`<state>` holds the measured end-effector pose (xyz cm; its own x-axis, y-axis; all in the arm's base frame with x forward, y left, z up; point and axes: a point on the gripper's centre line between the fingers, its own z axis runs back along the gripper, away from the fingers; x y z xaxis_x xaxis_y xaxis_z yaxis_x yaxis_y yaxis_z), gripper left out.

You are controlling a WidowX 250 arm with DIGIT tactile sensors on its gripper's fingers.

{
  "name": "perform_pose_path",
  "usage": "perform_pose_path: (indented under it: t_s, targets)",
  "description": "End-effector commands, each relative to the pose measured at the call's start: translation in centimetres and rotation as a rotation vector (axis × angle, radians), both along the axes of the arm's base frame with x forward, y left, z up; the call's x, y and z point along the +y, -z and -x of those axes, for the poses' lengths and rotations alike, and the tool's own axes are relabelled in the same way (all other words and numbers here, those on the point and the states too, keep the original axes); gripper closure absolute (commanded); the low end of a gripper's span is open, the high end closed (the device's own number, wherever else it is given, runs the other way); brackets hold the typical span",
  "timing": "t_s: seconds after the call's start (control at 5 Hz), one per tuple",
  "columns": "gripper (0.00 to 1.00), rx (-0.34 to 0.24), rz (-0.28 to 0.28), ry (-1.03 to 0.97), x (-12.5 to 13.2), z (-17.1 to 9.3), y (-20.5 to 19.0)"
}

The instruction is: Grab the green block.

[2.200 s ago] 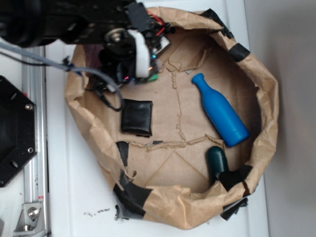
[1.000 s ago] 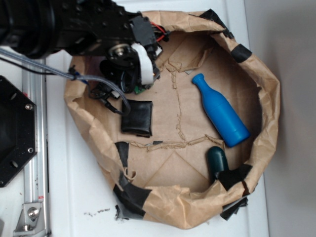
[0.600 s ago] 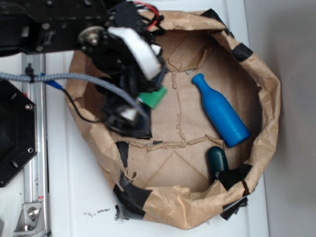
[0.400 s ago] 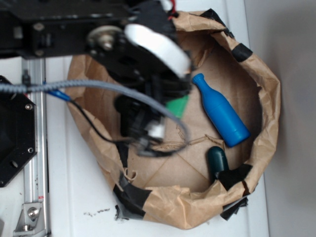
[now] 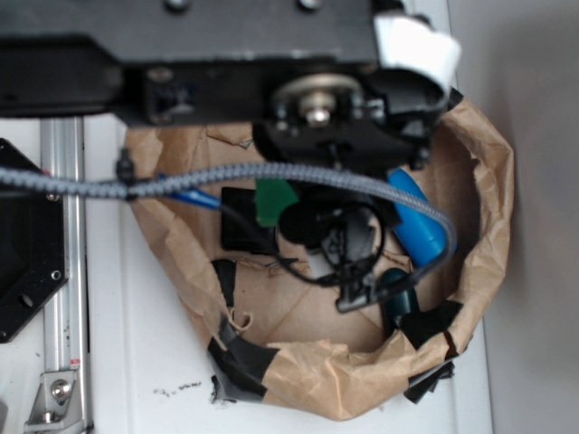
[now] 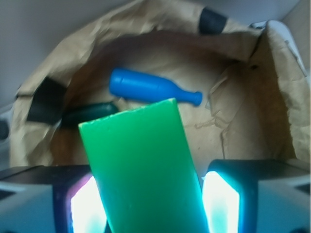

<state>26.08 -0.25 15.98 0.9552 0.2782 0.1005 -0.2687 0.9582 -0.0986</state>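
Note:
The green block (image 6: 146, 167) is a bright green flat bar that stands tilted between my gripper's (image 6: 151, 206) two lit fingers (image 6: 221, 204), which press on its sides. It is lifted above the paper floor. In the exterior view only a small green piece of the block (image 5: 271, 201) shows under the black arm, beside the black square pad (image 5: 241, 231). The gripper (image 5: 288, 212) itself is mostly hidden there by the arm and its cable.
A blue bottle (image 6: 146, 87) (image 5: 418, 221) and a dark teal cylinder (image 6: 87, 114) (image 5: 396, 287) lie on the floor of the brown paper bag, whose crumpled taped rim (image 5: 344, 384) (image 6: 146, 19) rings the workspace. A black mount (image 5: 27, 244) sits at the left.
The arm has risen from the bag's back left and swung right with the green block in the gripper. It now looms large and covers the bag's far half and the bottle's neck.

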Motion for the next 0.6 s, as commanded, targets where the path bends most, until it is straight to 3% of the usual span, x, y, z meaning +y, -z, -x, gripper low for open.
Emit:
perform_pose_path:
  t_s: [0.0, 0.2, 0.4]
  targets:
    - [1.00, -0.052, 0.022, -0.015, 0.17, -1.48, -0.60]
    - [1.00, -0.063, -0.007, -0.028, -0.03, -1.38, -0.58]
    - [1.00, -0.060, 0.013, -0.038, -0.03, -0.92, -0.19]
